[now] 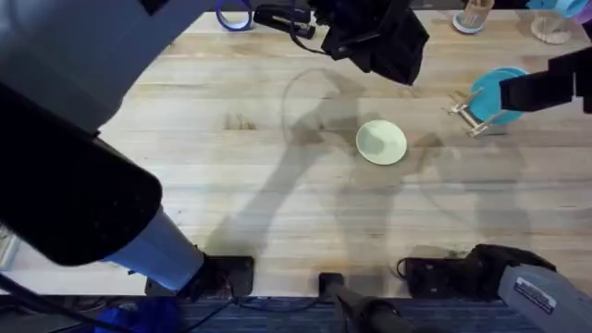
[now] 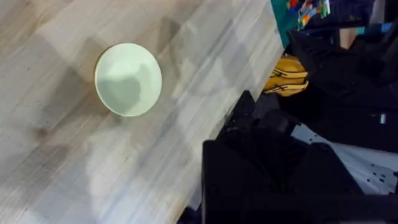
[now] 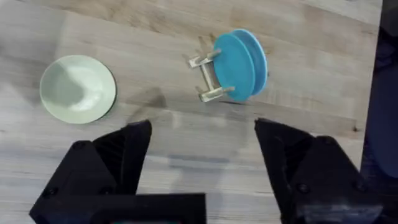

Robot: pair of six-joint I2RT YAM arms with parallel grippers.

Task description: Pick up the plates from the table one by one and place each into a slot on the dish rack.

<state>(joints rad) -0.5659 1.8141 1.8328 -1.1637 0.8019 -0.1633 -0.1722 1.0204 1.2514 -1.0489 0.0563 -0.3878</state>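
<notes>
Pale yellow-green plate point(image 1: 381, 142) flat mid-counter point(image 1: 240, 176). Two teal-blue plates point(image 3: 239, 65) upright in dish rack point(image 3: 208, 78) at right. Right hand point(image 3: 202, 162) spread wide, empty, above. Left hand's grip: cannot tell.

one plate point(image 1: 381, 141) on table point(image 1: 231, 166), two point(image 1: 492, 92) in rack point(image 1: 467, 117)

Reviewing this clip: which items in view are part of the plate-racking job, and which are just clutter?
Job items:
- pale green plate, flat on the table
- teal-blue plates, two by the look of it, upright in the dish rack
- right gripper, open

Lying about:
- dark blue tape ring at the far edge
- yellow and black gloves off the table
</notes>
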